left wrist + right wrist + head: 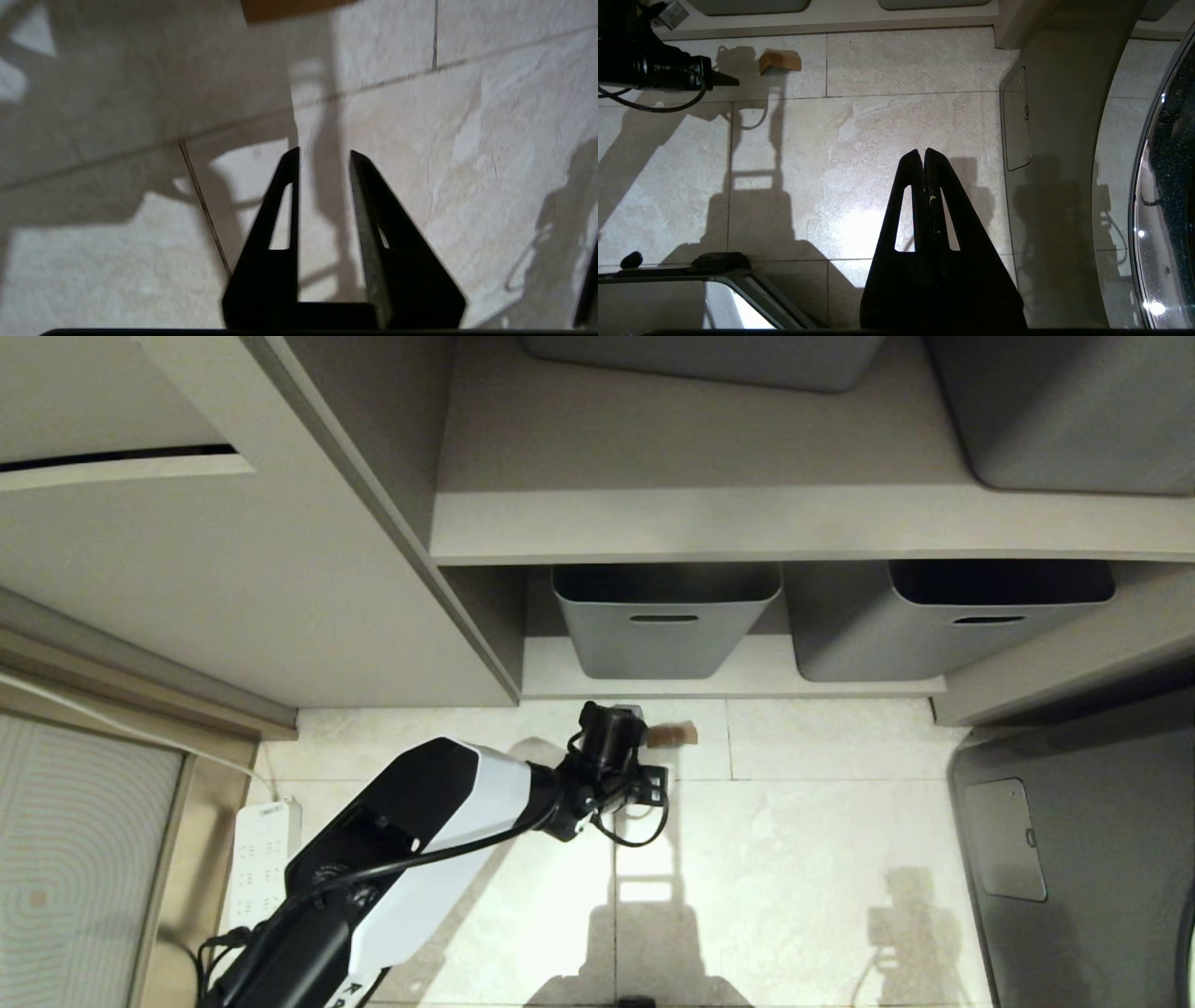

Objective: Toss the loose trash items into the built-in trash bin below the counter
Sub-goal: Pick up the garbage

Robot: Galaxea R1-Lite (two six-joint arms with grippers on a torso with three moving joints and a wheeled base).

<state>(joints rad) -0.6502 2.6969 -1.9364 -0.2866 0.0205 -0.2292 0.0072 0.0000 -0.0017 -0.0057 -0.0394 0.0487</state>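
A small folded tan cardboard piece point(674, 735) point(780, 60) lies on the tiled floor in front of the low shelf. My left gripper point(324, 156) hangs over the floor just short of it, open, with only tile between its fingers; the cardboard point(289, 7) sits beyond the fingertips. In the right wrist view the left gripper's fingers point(726, 80) point toward the piece. At the upper left, the beige cabinet front bears the built-in trash bin flap point(121, 469), with a dark gap along its bottom. The counter is out of view. My right gripper point(923, 151) hangs shut and empty above the floor.
Two grey tubs point(663, 625) point(952, 616) with slot handles stand on the low shelf behind the cardboard. A white power strip point(266, 849) lies on the floor at the left. A grey appliance body point(1074, 849) with a round glass door point(1167, 186) stands at the right.
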